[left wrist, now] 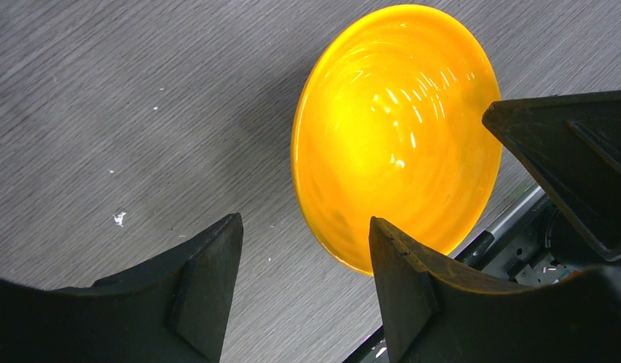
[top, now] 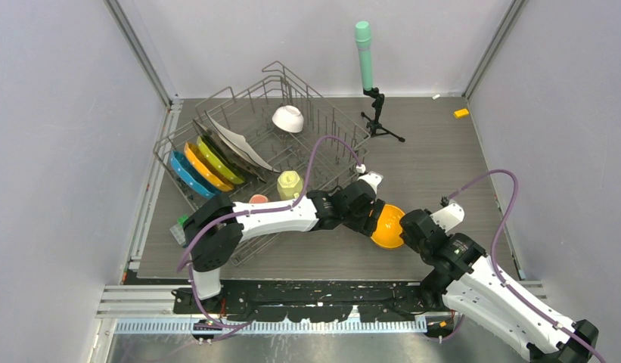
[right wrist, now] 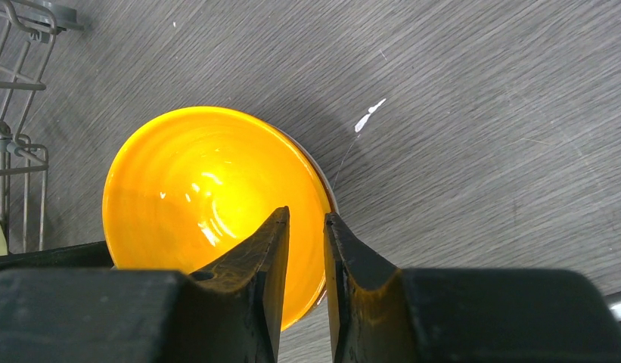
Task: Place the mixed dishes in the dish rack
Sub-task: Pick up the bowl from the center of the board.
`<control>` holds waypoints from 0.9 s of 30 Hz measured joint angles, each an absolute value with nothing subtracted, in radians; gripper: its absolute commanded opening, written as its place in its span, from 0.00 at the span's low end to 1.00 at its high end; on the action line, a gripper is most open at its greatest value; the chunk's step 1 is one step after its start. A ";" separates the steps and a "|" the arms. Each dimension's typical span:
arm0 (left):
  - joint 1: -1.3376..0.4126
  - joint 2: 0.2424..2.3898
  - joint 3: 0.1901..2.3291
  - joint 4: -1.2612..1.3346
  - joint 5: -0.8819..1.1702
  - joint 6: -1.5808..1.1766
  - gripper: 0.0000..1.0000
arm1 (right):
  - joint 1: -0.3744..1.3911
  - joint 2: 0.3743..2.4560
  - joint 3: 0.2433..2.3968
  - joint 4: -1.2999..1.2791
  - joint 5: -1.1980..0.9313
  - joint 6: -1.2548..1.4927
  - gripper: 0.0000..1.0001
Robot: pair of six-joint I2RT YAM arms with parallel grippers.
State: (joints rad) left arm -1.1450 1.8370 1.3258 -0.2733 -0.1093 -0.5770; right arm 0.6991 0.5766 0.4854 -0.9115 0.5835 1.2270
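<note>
Your right gripper (right wrist: 306,219) is clenched on the rim of the orange bowl (right wrist: 194,189), tilted over the counter (right wrist: 481,113) near the dish rack (top: 315,106). Your left gripper (left wrist: 305,223) hangs released beside it.

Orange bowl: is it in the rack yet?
Out: the bowl is over the table beside the rack, rim pinched by the right end effector.

Inspected all three views: no text, label, brand mark, number or sign is legible on any surface.
</note>
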 measured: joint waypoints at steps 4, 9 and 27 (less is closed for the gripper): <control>-1.145 1.842 1.326 -0.273 -0.107 -0.577 0.64 | 0.699 0.579 0.483 -0.905 0.583 1.226 0.29; -1.144 1.844 1.328 -0.273 -0.103 -0.577 0.64 | 0.699 0.593 0.474 -0.883 0.578 1.225 0.29; -1.144 1.885 1.372 -0.266 -0.104 -0.603 0.51 | 0.699 0.635 0.448 -0.814 0.543 1.206 0.29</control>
